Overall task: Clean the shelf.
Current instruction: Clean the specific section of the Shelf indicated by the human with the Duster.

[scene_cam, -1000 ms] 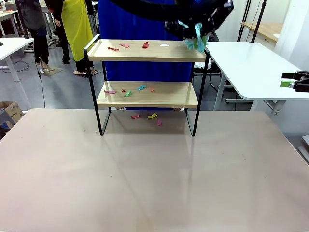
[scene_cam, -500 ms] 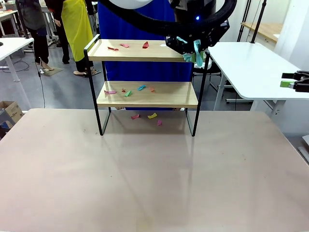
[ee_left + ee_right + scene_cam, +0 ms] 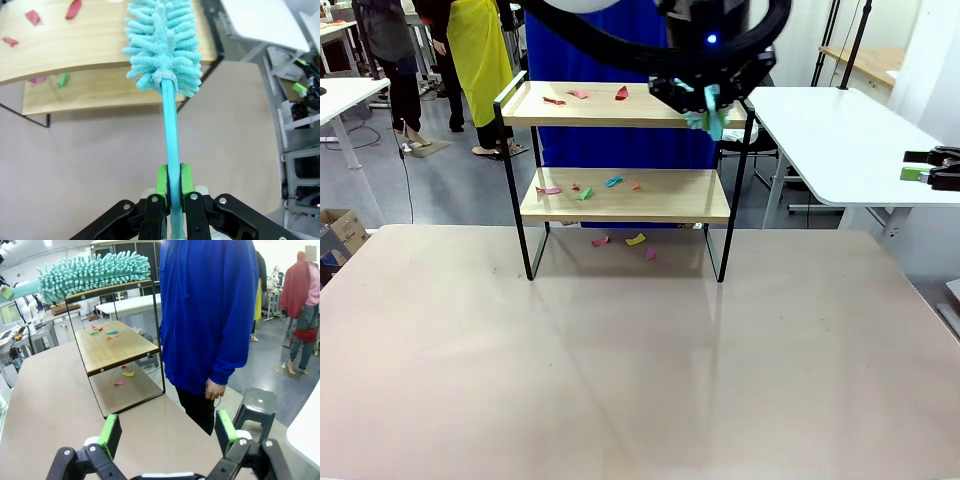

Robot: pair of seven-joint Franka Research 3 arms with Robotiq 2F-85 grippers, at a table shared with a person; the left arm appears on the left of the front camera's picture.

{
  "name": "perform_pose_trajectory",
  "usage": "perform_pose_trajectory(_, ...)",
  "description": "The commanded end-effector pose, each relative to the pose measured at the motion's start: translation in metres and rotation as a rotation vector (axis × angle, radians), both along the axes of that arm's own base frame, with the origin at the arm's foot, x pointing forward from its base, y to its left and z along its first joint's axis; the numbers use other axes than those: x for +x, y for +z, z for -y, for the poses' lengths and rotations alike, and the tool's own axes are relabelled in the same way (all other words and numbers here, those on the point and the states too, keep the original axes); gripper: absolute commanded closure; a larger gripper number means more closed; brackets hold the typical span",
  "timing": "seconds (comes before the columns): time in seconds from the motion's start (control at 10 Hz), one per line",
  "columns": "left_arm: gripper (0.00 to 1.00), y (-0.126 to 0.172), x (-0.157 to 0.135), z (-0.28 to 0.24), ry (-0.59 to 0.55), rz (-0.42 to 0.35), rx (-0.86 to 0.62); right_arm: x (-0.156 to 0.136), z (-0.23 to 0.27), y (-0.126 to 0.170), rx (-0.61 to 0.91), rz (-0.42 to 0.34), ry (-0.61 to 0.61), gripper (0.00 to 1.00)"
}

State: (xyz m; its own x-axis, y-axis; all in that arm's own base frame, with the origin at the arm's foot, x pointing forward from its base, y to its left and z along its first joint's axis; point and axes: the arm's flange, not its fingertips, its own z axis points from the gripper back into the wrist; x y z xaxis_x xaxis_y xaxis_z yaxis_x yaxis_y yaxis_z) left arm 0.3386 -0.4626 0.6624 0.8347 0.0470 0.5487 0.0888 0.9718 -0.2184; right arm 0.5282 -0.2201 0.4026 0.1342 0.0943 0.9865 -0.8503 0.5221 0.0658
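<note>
Bench carries the shelf, which sits ahead of and below the left gripper. Left gripper is clamped tight on the handle of the teal duster. The fluffy head is over the end of the top board nearest the gripper. Right gripper is spread wide, empty, well apart from the shelf. Paper scraps lie on the top board beyond the head, with more on the lower board.

Suggest: lay the head flat on the board, make one lengthwise sweep away from the gripper with light pressure, and stay clear of the black frame rail.
</note>
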Motion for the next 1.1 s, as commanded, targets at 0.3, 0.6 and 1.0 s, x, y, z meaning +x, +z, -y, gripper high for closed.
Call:
perform_pose_trajectory(0.3,0.87,-0.01,0.007,-0.093,0.08,-0.094,0.167,0.0,-0.002,0.002,0.0,0.003,0.004,0.0)
perform_pose_trajectory(0.6,0.87,-0.018,0.006,-0.153,0.169,-0.128,0.355,0.0,-0.002,0.002,0.0,0.003,0.004,0.0)
perform_pose_trajectory(1.0,0.87,0.007,-0.008,-0.201,0.229,-0.017,0.575,0.0,-0.002,0.002,0.0,0.003,0.004,0.0)
